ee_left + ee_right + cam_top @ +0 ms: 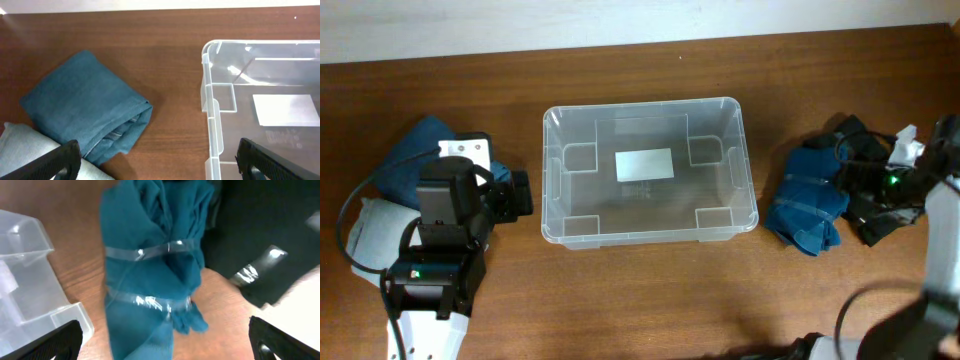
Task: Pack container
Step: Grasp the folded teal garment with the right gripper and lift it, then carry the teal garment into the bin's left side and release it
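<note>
Clear container [650, 233] with white label [643, 165]

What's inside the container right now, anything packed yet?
Nothing is packed yet: the container holds only the white label on its base. Its clear walls hide nothing from overhead; each wrist view catches just one end of it.

The left arm [435, 270] stands at the near-left corner of the tabletop and reaches toward the far edge. Its wrist is turned so the left gripper [518, 193] points forward and down, with its fingers [62, 160] spread wide. The right arm [942, 250] stands along the right edge. The right gripper [165, 345] aims mostly down, its fingers [272, 340] also wide apart.
</note>
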